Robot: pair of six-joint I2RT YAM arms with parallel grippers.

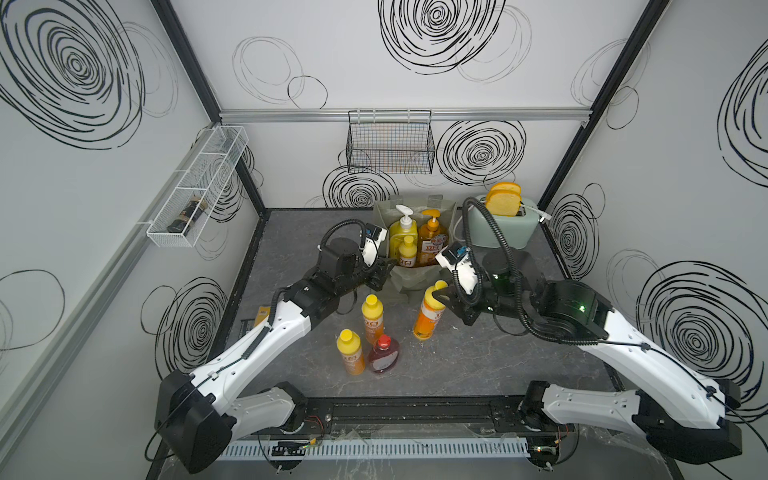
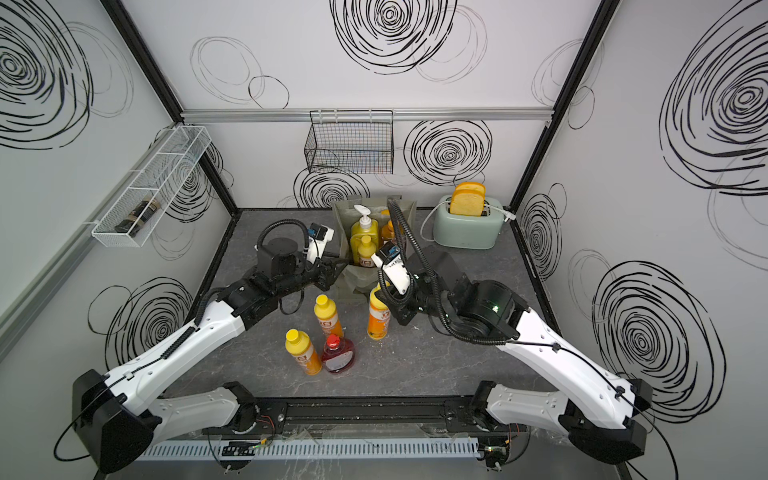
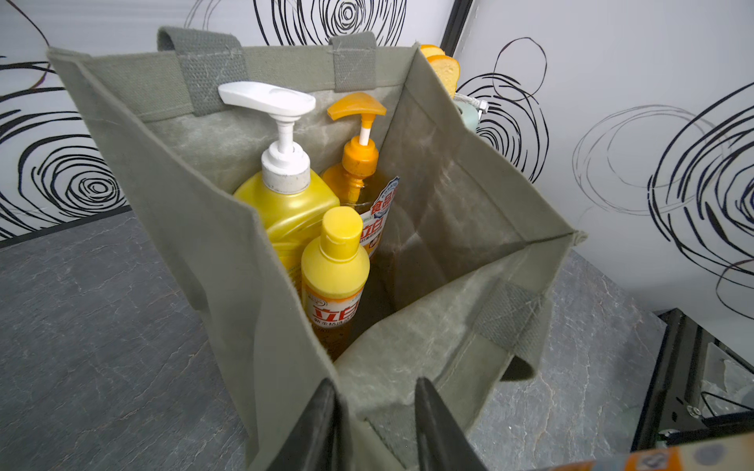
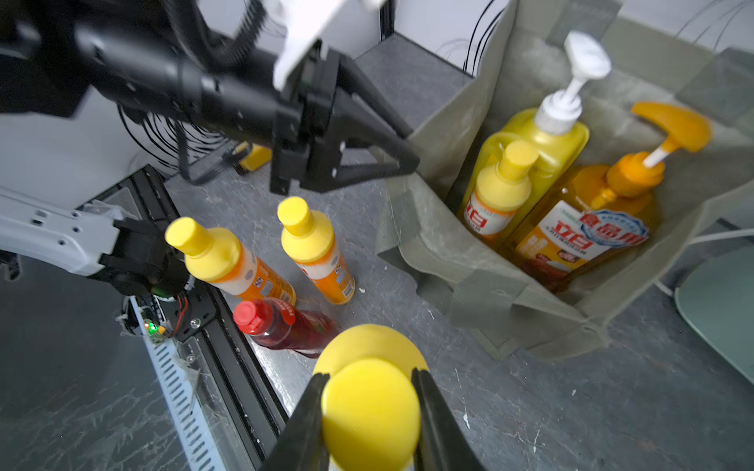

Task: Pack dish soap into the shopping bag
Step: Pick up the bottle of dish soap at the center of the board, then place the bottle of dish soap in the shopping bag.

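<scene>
The grey-green shopping bag [image 1: 411,286] stands open at the back middle of the table. Inside it are a yellow white-pump bottle [image 3: 285,204], an amber orange-pump bottle [image 3: 359,171] and a small orange yellow-capped bottle [image 3: 334,269]. My left gripper [image 3: 377,407] is part open at the bag's near left rim, at its corner [image 1: 384,270]. My right gripper [image 4: 369,391] is shut on the yellow cap of another small orange bottle [image 1: 428,320], upright just in front of the bag. Two more small orange bottles [image 1: 372,318] [image 1: 351,353] and a squat red bottle [image 1: 384,355] stand on the table nearer the front.
A mint toaster with bread slices [image 1: 505,220] sits right of the bag. A black wire basket [image 1: 390,143] hangs on the back wall. A white wire shelf [image 1: 195,187] on the left wall holds a dark jar [image 1: 187,216].
</scene>
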